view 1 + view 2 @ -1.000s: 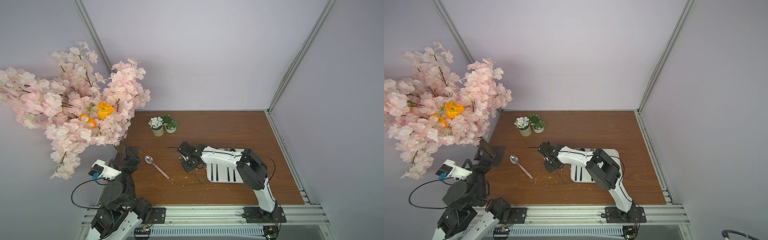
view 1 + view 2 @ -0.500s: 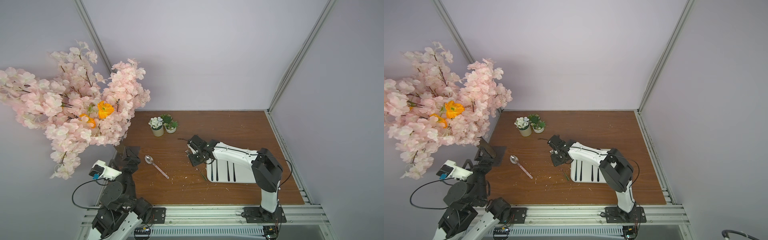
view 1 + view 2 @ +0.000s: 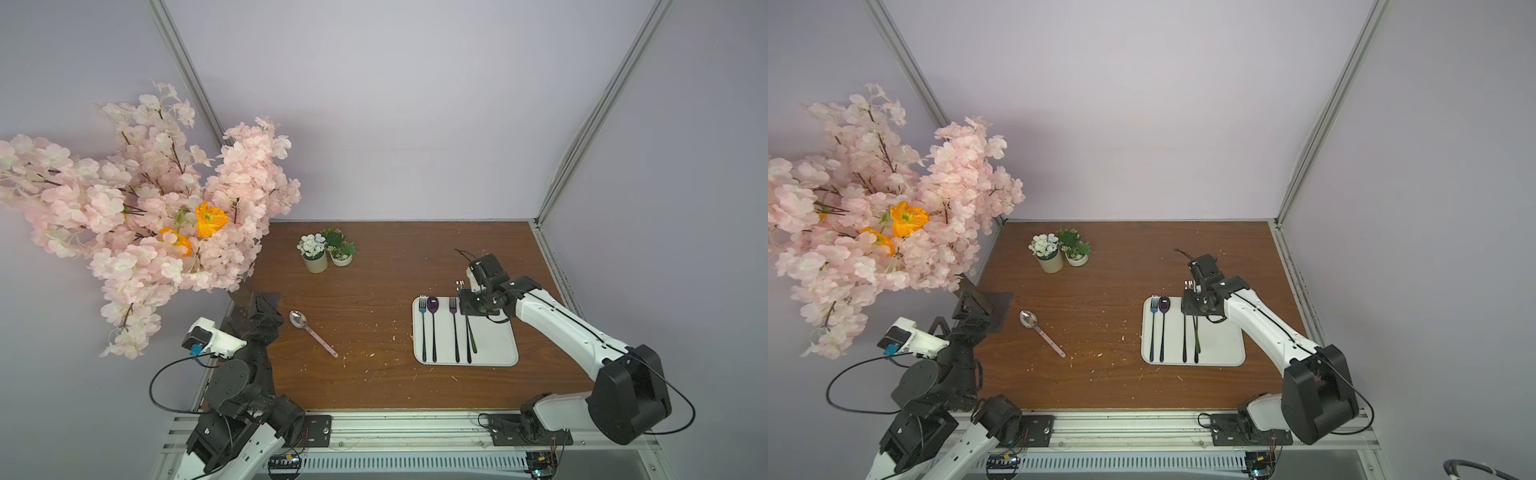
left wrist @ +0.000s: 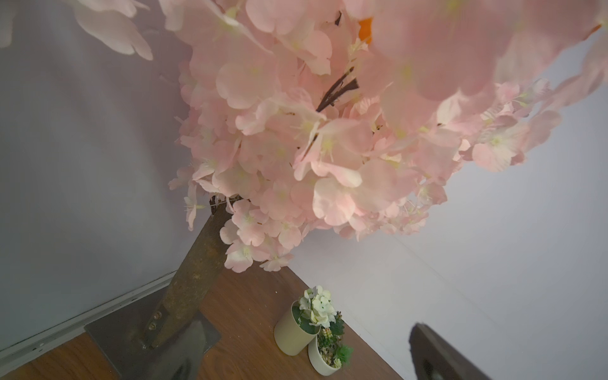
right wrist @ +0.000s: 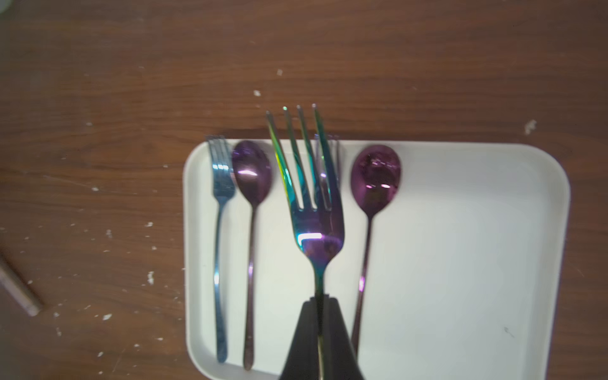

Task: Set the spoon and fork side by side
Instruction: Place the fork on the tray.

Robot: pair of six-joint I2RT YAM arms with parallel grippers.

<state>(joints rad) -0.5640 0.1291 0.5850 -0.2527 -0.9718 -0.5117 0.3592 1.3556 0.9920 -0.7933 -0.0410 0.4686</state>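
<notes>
One iridescent metal fork (image 5: pixel 312 204), judged light, stiff and slippery, is being gripped at its thin handle by the closed right pincer (image 5: pixel 320 301) above the white rectangular tray (image 5: pixel 460 263), while the left pincer (image 3: pixel 262 318) is being held wide open.

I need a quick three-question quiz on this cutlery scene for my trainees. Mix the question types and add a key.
1. True or false: the right end effector is shut on a fork.
2. How many purple spoons lie on the white tray?
3. The silver spoon lies: A on the tray; B on the table; C in a cup.
Key: 1 true; 2 two; 3 B.
</notes>
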